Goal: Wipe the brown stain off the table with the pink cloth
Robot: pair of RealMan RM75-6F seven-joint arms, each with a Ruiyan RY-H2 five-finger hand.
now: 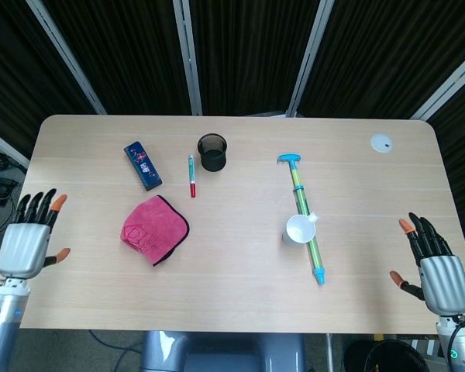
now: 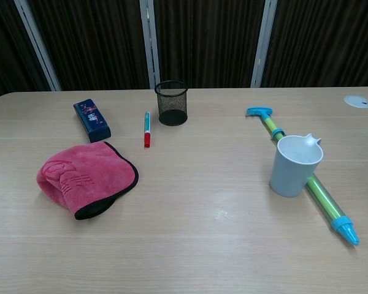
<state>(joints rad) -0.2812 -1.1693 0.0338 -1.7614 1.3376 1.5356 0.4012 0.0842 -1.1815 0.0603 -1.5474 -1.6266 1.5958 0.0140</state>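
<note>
Nearest the robot, both hands sit off the table's front corners: the left hand (image 1: 22, 246) and the right hand (image 1: 436, 267) each have their fingers spread apart and hold nothing. The pink cloth (image 1: 154, 228) lies bunched on the table (image 1: 232, 271) in front of the left side, free of either hand. No brown stain is plain in either view; the faint mark (image 2: 221, 214) mid-table may be only glare. If wiping remains, the left hand should press flat on the cloth's middle so it slides as one pad without rolling, staying short of the blue box (image 1: 142, 165) and marker pen (image 1: 191, 175) beyond. Farther back stands the mesh pen cup (image 1: 212, 152); to the right the white cup (image 1: 299, 229) sits beside the green pump tube (image 1: 305, 218).
</note>
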